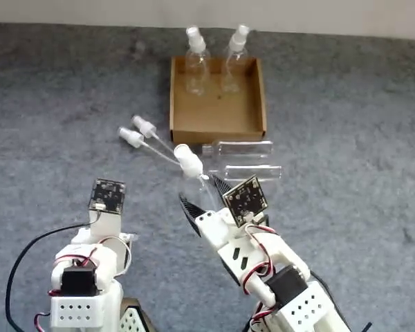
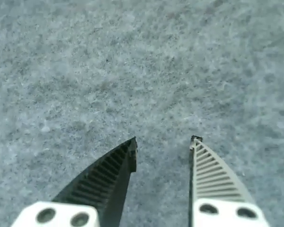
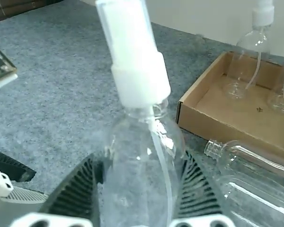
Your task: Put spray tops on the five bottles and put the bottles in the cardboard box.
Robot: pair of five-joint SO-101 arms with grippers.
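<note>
a grey carpeted counter (image 1: 346,138) carried a cardboard box (image 1: 263,97) at its far side, with two capped bottles (image 1: 196,66) standing upright inside. from above, two loose spray tops (image 1: 144,126) lay just left of the box, and two open bottles (image 1: 238,148) lay on their sides just in front of it. the right hand (image 3: 139,163) pinched a clear bottle (image 3: 142,142) by its body, a white spray top (image 3: 137,71) sitting on its neck; up close, the dip tube ran down inside. the left hand (image 2: 164,141) was spread over bare carpet.
</note>
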